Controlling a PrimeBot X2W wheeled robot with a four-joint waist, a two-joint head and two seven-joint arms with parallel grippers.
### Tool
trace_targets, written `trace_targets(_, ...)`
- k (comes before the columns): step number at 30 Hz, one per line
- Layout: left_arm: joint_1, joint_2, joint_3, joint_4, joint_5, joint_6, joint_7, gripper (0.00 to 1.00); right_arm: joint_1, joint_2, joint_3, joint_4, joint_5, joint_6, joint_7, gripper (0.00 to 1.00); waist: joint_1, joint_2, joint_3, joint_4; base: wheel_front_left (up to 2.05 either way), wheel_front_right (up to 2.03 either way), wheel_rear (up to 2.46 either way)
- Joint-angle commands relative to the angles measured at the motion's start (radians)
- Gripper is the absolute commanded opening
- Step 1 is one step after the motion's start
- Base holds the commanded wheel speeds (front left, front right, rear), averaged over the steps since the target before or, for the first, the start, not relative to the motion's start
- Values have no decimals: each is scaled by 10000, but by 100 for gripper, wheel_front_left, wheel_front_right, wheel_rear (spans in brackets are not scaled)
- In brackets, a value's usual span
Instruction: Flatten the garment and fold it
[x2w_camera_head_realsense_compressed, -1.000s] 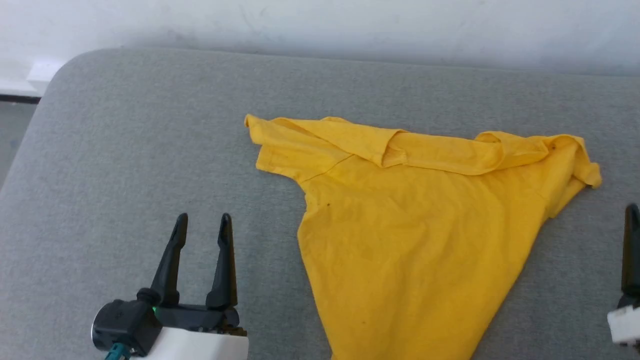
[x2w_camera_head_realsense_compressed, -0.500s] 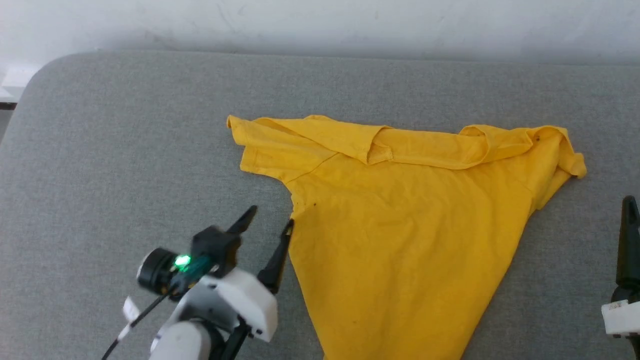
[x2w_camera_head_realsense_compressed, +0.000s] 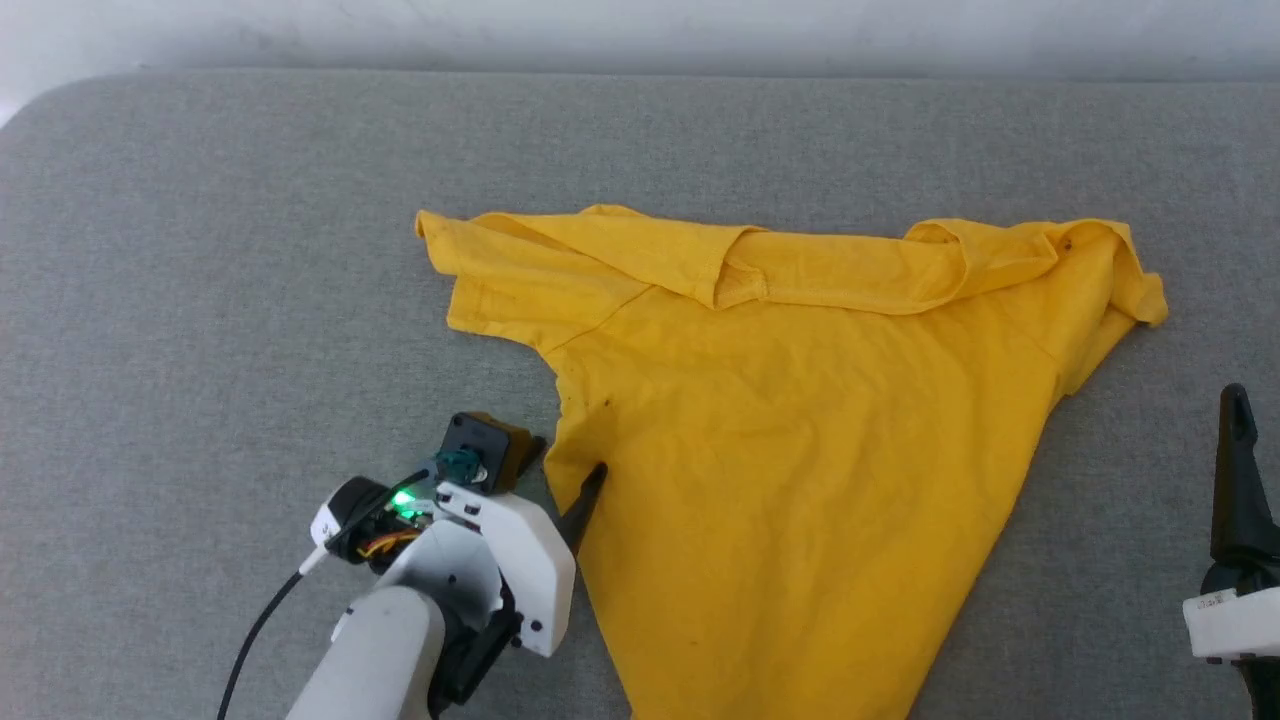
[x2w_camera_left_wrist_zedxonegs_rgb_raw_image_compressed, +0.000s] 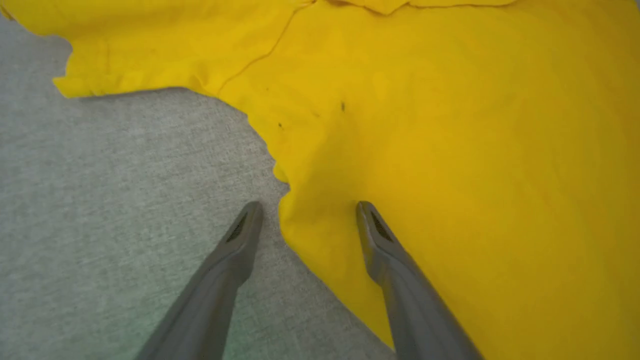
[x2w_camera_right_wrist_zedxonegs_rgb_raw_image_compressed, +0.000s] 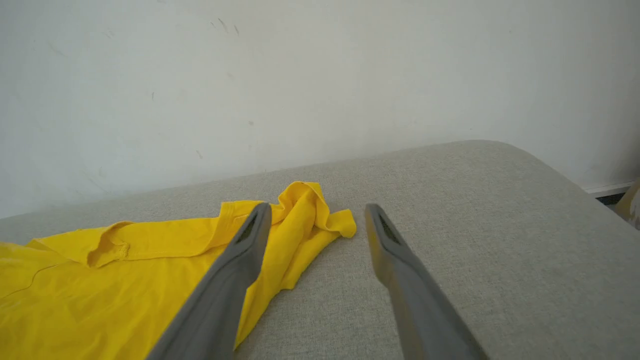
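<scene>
Grey cushion (x2w_camera_head_realsense_compressed: 200, 250); yellow garment (x2w_camera_head_realsense_compressed: 800, 450); left pincer (x2w_camera_left_wrist_zedxonegs_rgb_raw_image_compressed: 307, 206) splayed astride its edge.

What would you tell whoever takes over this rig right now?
Left gripper: open, straddling the left edge of the garment, one finger over cloth, one over the grey surface.
Right gripper: open, holding nothing, short of the bunched right sleeve.
The garment lies rumpled, top edge folded over.
Done: nothing yet. Left: grasp, flatten, fold.
</scene>
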Motion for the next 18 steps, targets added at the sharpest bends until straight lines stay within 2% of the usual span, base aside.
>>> trace_targets(1, -249, 1, -126, 262, 13, -57, -70, 0, -178, 16, -9, 46, 60, -7, -97, 100, -1, 0, 123, -100, 0, 0, 0)
trace_targets(5, -330, -56, -82, 399, -326, -78, -203, 0, -211, 16, -23, 110, 79, -7, -140, 100, -1, 0, 136, -109, 0, 0, 0)
trace_targets(8, -36, 14, 127, -128, -829, -92, -158, 0, -220, 16, -29, 178, 102, -7, -119, 100, -1, 0, 4, -44, 0, 0, 0)
trace_targets(13, 1488, 293, 502, -2226, -1937, -48, 569, 0, -138, 16, -23, 244, 123, -7, -57, 100, -1, 0, -311, 203, 0, 0, 0)
trace_targets(18, 3860, 713, 436, -4493, -2538, 270, 1572, 0, 74, 16, 85, 299, 155, -7, 96, 100, -1, 0, -466, 547, 0, 0, 0)
